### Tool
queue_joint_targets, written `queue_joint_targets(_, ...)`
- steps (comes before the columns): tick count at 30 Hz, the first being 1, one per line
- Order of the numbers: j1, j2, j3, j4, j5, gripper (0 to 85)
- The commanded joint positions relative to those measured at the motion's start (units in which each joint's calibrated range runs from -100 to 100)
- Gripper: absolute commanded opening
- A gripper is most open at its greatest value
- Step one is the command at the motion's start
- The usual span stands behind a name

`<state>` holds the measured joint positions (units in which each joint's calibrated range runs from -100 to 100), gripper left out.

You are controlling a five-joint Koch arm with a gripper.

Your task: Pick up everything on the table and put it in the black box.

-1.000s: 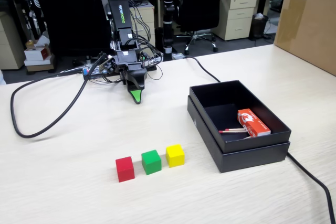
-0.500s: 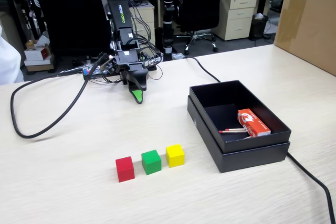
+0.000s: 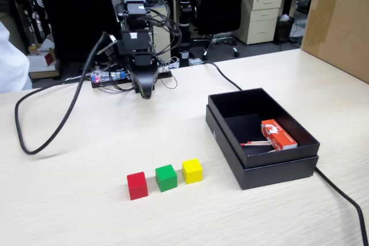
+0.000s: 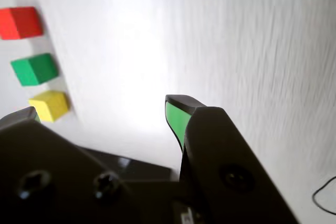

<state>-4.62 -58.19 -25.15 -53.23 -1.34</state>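
the gripper [image 3: 145, 93] hangs above the far part of the tabletop [image 3: 86, 211], tip pointing down, with nothing between its jaws. in the wrist view the gripper [image 4: 105, 111] shows two jaw tips with a clear stretch of bare tabletop [image 4: 236, 35] between them, one with a green inner face, so it stands fairly wide and empty.

the three cubes sit in a short row well in front of the gripper, nearer the camera in the fixed view, close beside each other but apart. the red cube [image 3: 137, 185] is at the left end of the row, the green cube [image 3: 166, 177] in the middle, and the yellow cube [image 3: 192, 170] at the right end, the one nearest the box. in the wrist view the same row runs down the left edge: red cube [image 4: 20, 23] on top, green cube [image 4: 34, 69] below it, yellow cube [image 4: 49, 105] lowest and nearest the gripper's jaws.

the box [image 3: 230, 110] lies to the right of the gripper in the fixed view and somewhat nearer the camera, nested in its lid, well apart from the gripper. inside it lie an orange-red packet [image 3: 278, 135] and a thin stick [image 3: 256, 143], the stick's end reaching the packet. no cube is in the box. a carton [image 3: 340, 21] stands at the far right edge of the tabletop, beyond the box.
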Motion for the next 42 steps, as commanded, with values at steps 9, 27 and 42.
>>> queue_joint_targets(9, -2.83, 42.53, 40.65, -4.00, -1.61, 47.2)
queue_joint_targets(27, -3.91, 79.93, 67.40, -4.00, -3.37, 47.2)
queue_joint_targets(42, -3.52, 94.05, 79.55, -4.00, -4.59, 44.1)
